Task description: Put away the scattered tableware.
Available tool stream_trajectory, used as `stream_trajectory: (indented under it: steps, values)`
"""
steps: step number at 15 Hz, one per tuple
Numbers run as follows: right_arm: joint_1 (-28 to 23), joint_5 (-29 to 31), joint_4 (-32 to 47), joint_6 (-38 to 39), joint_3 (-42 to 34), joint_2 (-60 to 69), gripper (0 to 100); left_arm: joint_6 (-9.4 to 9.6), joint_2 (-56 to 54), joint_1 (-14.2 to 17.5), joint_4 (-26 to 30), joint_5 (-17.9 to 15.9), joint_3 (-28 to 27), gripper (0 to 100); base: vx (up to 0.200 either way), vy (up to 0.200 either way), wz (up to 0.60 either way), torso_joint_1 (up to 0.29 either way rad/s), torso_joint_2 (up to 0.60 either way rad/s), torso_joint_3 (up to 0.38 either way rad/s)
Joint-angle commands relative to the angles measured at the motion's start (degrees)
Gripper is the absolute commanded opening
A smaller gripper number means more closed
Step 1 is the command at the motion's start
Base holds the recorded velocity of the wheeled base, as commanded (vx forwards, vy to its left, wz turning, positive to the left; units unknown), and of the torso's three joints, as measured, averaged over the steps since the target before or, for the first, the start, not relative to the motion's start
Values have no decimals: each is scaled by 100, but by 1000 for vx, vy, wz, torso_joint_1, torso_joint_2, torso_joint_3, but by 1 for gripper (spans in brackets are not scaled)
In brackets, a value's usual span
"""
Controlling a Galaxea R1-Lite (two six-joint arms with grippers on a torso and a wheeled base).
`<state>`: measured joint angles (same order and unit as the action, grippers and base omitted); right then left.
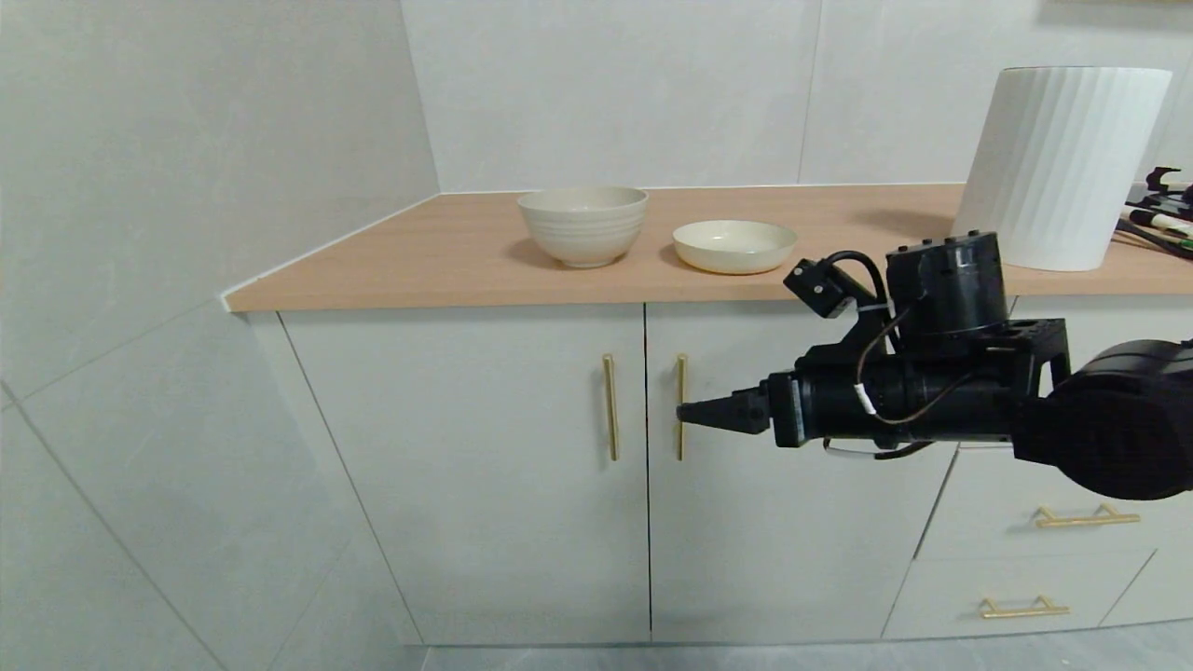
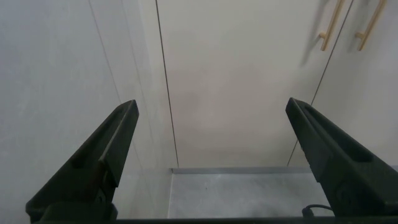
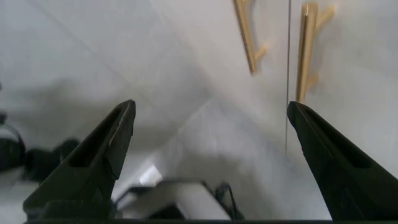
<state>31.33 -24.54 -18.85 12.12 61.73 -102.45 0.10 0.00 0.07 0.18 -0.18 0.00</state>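
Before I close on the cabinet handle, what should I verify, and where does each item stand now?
1. Right gripper open and empty: ok, its fingers are spread wide in the wrist view.
2. Gold bar handle of the right-hand cabinet door between the fingers: cannot tell; in the head view the tip sits level with it.
3. That door and the left-hand door shut: ok.
4. Ribbed cream bowl and shallow cream dish resting apart on the wooden countertop: ok.
5. Left gripper open and empty: ok.
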Motion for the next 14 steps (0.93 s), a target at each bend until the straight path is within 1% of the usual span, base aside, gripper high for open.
stream_trajectory:
  steps: [1,3,5,8,10,12,14]
  values:
    - [14,28,-409,36,67,-653,100,8,0,1,-1,1,0,100,0,0,0,0,0,0]
    - [14,397,-1130,80,23,-1058,100,8,0,1,-1,1,0,100,0,0,0,0,0,0]
    - [14,556,-1411,142,32,-1242,100,8,0,1,-1,1,0,100,0,0,0,0,0,0]
    - [22,582,-1534,256,128,-1488,100,8,0,1,-1,1,0,100,0,0,0,0,0,0]
    - [22,582,-1833,502,190,-1673,100,8,0,1,-1,1,0,100,0,0,0,0,0,0]
    - [22,626,-2150,590,243,-1963,100,8,0,1,-1,1,0,100,0,0,0,0,0,0]
    - [22,810,-2290,590,331,-2174,100,8,0,1,-1,1,0,100,0,0,0,0,0,0]
